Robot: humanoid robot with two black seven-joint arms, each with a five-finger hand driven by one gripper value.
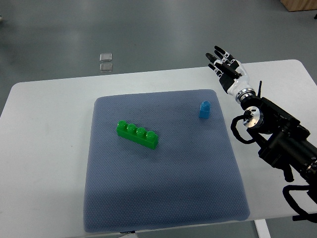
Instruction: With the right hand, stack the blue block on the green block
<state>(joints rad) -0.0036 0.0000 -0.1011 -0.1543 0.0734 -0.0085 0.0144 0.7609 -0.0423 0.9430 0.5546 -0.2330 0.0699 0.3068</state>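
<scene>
Grey mat (163, 198) carries one green block (137, 135) and one blue block (204, 109); right hand (227, 69) hovers with fingers spread, holding nothing.

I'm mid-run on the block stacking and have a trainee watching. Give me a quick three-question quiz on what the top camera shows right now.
1. True or false: the blue block already sits on the green block.
2. Which is the right hand doing? A. gripping the blue block B. hovering open above the table's far edge, holding nothing C. pressing on the green block
3. Fill in: both blocks rest on the grey ____.

Key: 1. False, they lie apart, blue to the picture's right of green. 2. B. 3. mat.
</scene>
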